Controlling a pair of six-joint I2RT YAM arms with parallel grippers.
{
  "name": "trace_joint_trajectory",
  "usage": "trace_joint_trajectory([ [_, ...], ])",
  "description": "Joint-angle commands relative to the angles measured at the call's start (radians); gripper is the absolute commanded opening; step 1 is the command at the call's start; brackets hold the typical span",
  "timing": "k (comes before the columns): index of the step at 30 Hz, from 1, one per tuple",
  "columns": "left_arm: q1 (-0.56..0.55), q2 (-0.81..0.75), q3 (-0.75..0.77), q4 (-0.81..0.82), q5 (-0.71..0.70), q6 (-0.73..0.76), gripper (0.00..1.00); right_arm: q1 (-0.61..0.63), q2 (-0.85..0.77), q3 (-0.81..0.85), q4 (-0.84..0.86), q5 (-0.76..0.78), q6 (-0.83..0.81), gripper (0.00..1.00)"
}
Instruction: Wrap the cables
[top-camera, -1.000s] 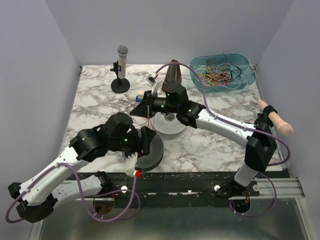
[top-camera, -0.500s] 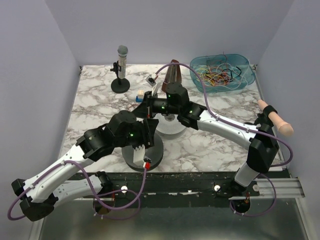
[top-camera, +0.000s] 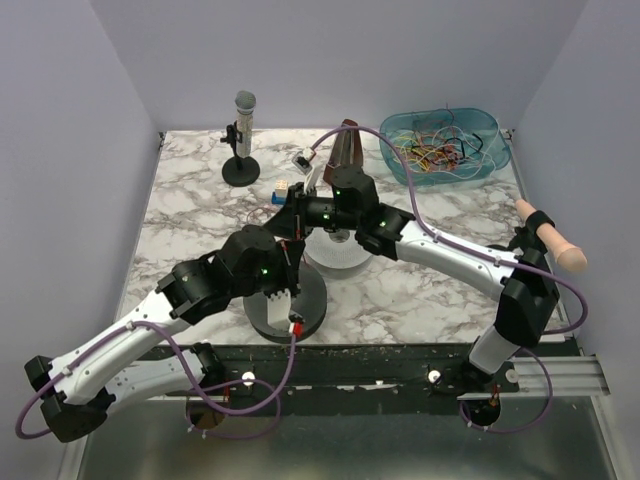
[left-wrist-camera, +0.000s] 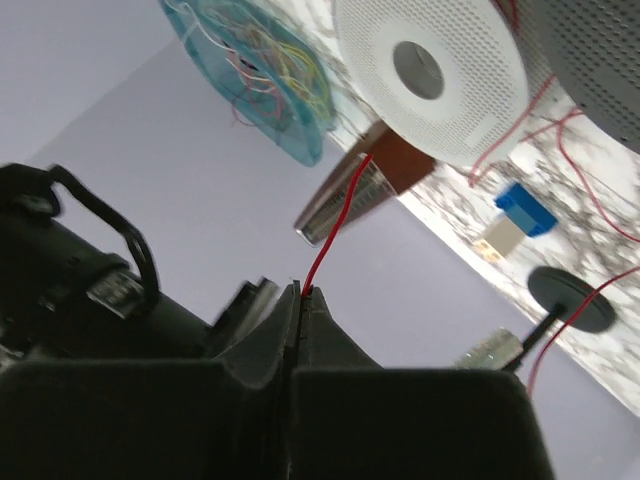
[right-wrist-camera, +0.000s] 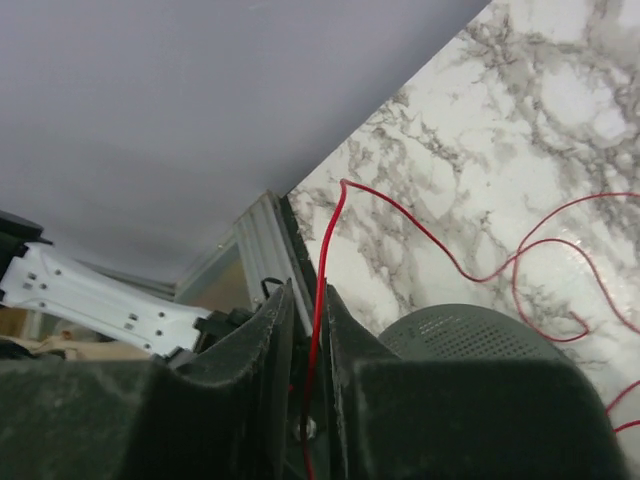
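Little of the wrapping looks done. The thin red cable (right-wrist-camera: 322, 240) is not a neat coil: it is held at two points, and the rest trails in loose loops over the white marbled surface (top-camera: 190, 210) near a dark grey perforated disc (top-camera: 315, 297). A multicoloured tangle of thin cables (top-camera: 435, 152) lies in the translucent blue plastic tub (top-camera: 395, 135) at the far right corner. By my reading, winding this strand, and then all the others, is left to do.

The left arm (top-camera: 200, 285) reaches diagonally from its near-left base to the middle, with its wrist over the dark disc. The left jaws are pressed together, pinching the red cable at their tips. The right arm (top-camera: 440, 250) stretches across from the right, its wrist above a white perforated disc (top-camera: 335, 258). The right jaws stand nearly together with the cable running between them, apparently gripped.
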Motion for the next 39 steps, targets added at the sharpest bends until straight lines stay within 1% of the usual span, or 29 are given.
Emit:
trace_joint_trajectory([
  [1, 0.008, -0.047, 0.019, -0.122, -0.116, -0.128, 0.00, 0.010, -0.061, 0.042, -0.152, 0.072, -0.105, 0.48],
  [2, 0.008, -0.053, 0.022, -0.153, -0.126, -0.202, 0.00, 0.011, -0.068, 0.053, -0.199, 0.090, -0.132, 0.65],
  [3, 0.008, -0.058, 0.028, -0.189, -0.133, -0.275, 0.00, 0.008, -0.081, 0.060, -0.246, 0.118, -0.154, 0.85],
  [4, 0.008, -0.062, 0.035, -0.220, -0.136, -0.344, 0.00, 0.007, -0.097, 0.056, -0.275, 0.137, -0.171, 1.00],
  [7, 0.013, -0.071, 0.034, -0.295, -0.150, -0.577, 0.00, -0.022, -0.170, 0.027, -0.332, 0.146, -0.191, 1.00],
  [10, 0.071, -0.084, 0.016, -0.312, -0.140, -0.757, 0.00, -0.050, -0.269, -0.012, -0.375, 0.198, -0.225, 1.00],
  [11, 0.116, -0.090, 0.008, -0.299, -0.120, -0.794, 0.00, -0.055, -0.303, -0.024, -0.389, 0.227, -0.238, 1.00],
  [14, 0.328, -0.098, -0.020, -0.215, -0.054, -0.891, 0.00, -0.058, -0.410, -0.071, -0.414, 0.275, -0.304, 1.00],
  [16, 0.466, -0.072, -0.024, -0.129, -0.012, -0.964, 0.00, -0.058, -0.449, -0.078, -0.450, 0.244, -0.370, 1.00],
  [18, 0.595, -0.012, 0.017, -0.067, 0.047, -1.061, 0.00, -0.049, -0.455, -0.073, -0.492, 0.160, -0.462, 1.00],
  [20, 0.718, 0.100, 0.095, -0.043, 0.118, -1.173, 0.00, 0.014, -0.444, -0.072, -0.526, 0.137, -0.578, 1.00],
  [21, 0.780, 0.129, 0.141, -0.041, 0.162, -1.222, 0.00, 0.067, -0.428, -0.068, -0.553, 0.169, -0.663, 1.00],
  [22, 0.843, 0.175, 0.179, -0.038, 0.205, -1.277, 0.00, 0.151, -0.411, -0.065, -0.587, 0.231, -0.765, 1.00],
  [23, 0.906, 0.221, 0.219, -0.035, 0.256, -1.332, 0.00, 0.269, -0.383, -0.081, -0.605, 0.329, -0.874, 1.00],
  [24, 0.975, 0.240, 0.242, -0.032, 0.305, -1.374, 0.00, 0.342, -0.371, -0.099, -0.604, 0.418, -0.951, 1.00],
  [25, 1.020, 0.252, 0.261, -0.029, 0.352, -1.418, 0.00, 0.409, -0.369, -0.169, -0.568, 0.530, -1.025, 1.00],
  [26, 1.045, 0.251, 0.262, -0.017, 0.374, -1.469, 0.00, 0.465, -0.377, -0.240, -0.496, 0.624, -1.083, 1.00],
  [27, 1.063, 0.245, 0.256, -0.004, 0.382, -1.497, 0.00, 0.505, -0.391, -0.330, -0.387, 0.687, -1.145, 1.00],
  [29, 1.079, 0.222, 0.230, 0.034, 0.382, -1.558, 0.00, 0.560, -0.411, -0.482, -0.172, 0.717, -1.228, 1.00],
  [31, 1.088, 0.200, 0.200, 0.069, 0.387, -1.618, 0.00, 0.603, -0.386, -0.577, 0.024, 0.739, -1.300, 1.00],
  [33, 1.088, 0.183, 0.178, 0.105, 0.387, -1.666, 0.00, 0.632, -0.310, -0.604, 0.129, 0.797, -1.383, 1.00],
  [35, 1.088, 0.169, 0.160, 0.128, 0.393, -1.690, 0.00, 0.651, -0.213, -0.595, 0.177, 0.863, -1.449, 1.00],
  [38, 1.088, 0.145, 0.138, 0.146, 0.400, -1.701, 0.00, 0.662, -0.086, -0.604, 0.327, 0.977, -1.505, 1.00],
  [39, 1.088, 0.143, 0.137, 0.145, 0.403, -1.698, 0.00, 0.662, -0.054, -0.605, 0.358, 0.982, -1.522, 1.00],
])
